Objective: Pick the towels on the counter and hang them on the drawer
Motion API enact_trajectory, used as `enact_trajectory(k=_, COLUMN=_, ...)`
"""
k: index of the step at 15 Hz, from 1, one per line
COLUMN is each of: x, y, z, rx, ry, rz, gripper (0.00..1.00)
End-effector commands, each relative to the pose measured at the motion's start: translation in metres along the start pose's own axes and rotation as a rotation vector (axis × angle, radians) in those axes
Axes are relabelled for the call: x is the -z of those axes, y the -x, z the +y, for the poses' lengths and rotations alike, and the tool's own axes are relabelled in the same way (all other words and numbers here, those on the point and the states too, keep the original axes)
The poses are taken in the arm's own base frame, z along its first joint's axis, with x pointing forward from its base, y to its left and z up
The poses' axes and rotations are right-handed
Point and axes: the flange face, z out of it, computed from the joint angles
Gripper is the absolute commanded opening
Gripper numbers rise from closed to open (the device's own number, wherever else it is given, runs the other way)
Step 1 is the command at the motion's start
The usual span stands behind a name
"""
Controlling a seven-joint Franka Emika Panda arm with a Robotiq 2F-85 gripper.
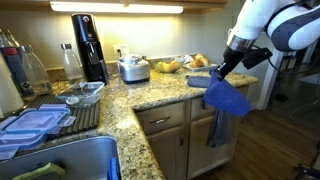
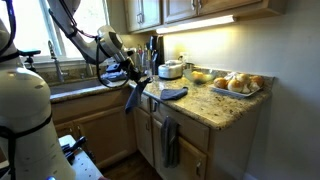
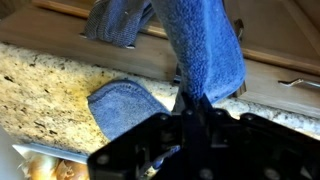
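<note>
Exterior views: three towels (image 1: 228, 98), one clamped in jaws, one on counter (image 1: 150, 93), one on drawer (image 1: 197, 113).

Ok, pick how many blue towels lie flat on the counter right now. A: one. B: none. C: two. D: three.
A: only one towel lies on the counter; a second towel dangles from the shut gripper past the counter's edge, and a third towel hangs down the cabinet front below.
</note>
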Motion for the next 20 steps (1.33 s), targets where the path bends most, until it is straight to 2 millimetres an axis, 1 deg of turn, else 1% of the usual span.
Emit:
enact_trajectory(k=1, x=0.0, y=0.0, z=0.0, rx=0.0, ry=0.0, rz=0.0, gripper=0.08)
enact_trajectory(k=2, x=0.0, y=0.0, z=0.0, rx=0.0, ry=0.0, rz=0.0, gripper=0.04)
enact_trajectory(k=4, x=0.004, y=0.008, z=0.0, rx=0.028, ry=0.02, rz=0.026, gripper=0.04)
enact_trajectory(k=6, x=0.001, y=0.016, z=-0.003, rx=0.077, ry=0.033, rz=0.045, gripper=0.04)
enact_trajectory(k=13, x=-0.023, y=0.049, z=-0.008, rx=0.137, ry=0.017, rz=0.039, gripper=0.04)
enact_trajectory(k=20, x=-0.058, y=0.061, z=-0.015, rx=0.189, ry=-0.048, rz=0.07, gripper=0.04)
